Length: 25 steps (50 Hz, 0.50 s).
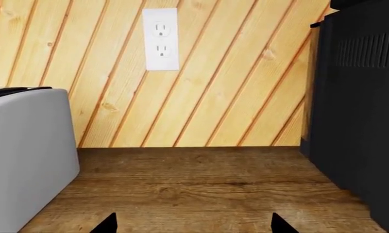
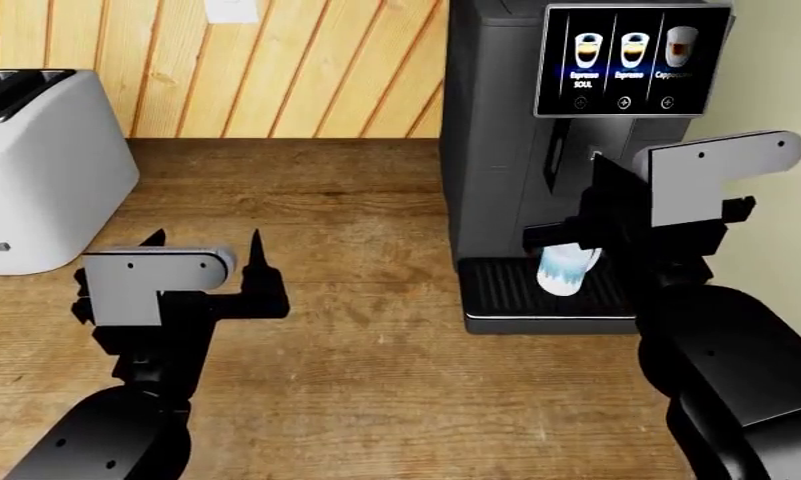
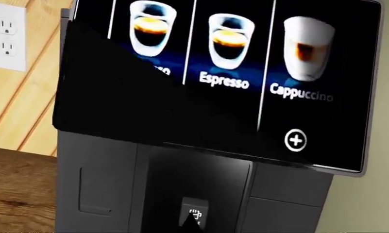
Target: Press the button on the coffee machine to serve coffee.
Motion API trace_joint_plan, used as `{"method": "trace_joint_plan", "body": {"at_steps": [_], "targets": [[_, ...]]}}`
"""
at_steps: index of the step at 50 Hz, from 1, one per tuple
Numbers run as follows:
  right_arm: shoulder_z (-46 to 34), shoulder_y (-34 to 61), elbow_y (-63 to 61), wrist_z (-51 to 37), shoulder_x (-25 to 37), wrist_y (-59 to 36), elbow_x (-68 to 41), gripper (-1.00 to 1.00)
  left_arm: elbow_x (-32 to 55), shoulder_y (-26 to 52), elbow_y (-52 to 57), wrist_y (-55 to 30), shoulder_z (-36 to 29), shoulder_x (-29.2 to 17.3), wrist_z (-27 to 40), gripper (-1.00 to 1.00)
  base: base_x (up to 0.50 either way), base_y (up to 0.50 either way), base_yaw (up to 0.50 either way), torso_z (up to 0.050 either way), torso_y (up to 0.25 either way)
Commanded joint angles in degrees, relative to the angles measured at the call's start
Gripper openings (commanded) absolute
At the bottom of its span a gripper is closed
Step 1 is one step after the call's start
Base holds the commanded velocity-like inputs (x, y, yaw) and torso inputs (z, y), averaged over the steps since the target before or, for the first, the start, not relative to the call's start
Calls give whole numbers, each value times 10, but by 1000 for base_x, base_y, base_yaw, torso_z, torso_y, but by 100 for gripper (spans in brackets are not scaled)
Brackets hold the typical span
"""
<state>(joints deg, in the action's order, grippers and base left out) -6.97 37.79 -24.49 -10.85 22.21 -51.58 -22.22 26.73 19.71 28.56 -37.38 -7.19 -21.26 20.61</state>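
Wood everywhere: slanted pine panelling behind, a brown plank worktop (image 2: 360, 330) below, and a white wall outlet (image 1: 160, 39) set into the boards. At the head view's left stands the white toaster (image 2: 33, 170); at the right the coffee machine (image 2: 507, 150) rises tall and dark against a pale wall, its lit screen (image 2: 634, 60) showing three drink pictures.

Left gripper (image 2: 203, 255) hovers low over the bare worktop between toaster and machine. Its fingers (image 2: 257, 250) are spread wide, the two dark tips well apart in the left wrist view, and they hold nothing and touch nothing.

Right gripper (image 3: 189, 222) is up at the machine's front, raised above the black grated drip tray (image 2: 534, 290), where a pale mug (image 2: 567, 268) sits under the spout, partly hidden by the arm. Only one dark tip shows in the right wrist view, so how far these fingers are open I cannot tell.

And there's the button (image 3: 195, 213): a tiny dark-grey square with a white symbol, on the recessed panel just beneath the screen, under the middle "Espresso" picture. That dark fingertip overlaps the button's lower edge, right at it. Whether it actually touches cannot be told from here. The "Cappuccino" picture glows off to the side with a white plus icon (image 3: 295, 141) beneath it.
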Motion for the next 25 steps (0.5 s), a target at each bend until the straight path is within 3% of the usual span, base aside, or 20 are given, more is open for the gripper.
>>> {"method": "trace_joint_plan", "body": {"at_steps": [1,25], "targets": [[-3,4,11,1,1,4,1,-100,3,-3,-1,4,2,-3,0,100,0,0,0,0,0],[-11,9,34,4,-1,14,0,-100,6,-4,2,3,2,-7,6,100,0,0,0,0,0]]}}
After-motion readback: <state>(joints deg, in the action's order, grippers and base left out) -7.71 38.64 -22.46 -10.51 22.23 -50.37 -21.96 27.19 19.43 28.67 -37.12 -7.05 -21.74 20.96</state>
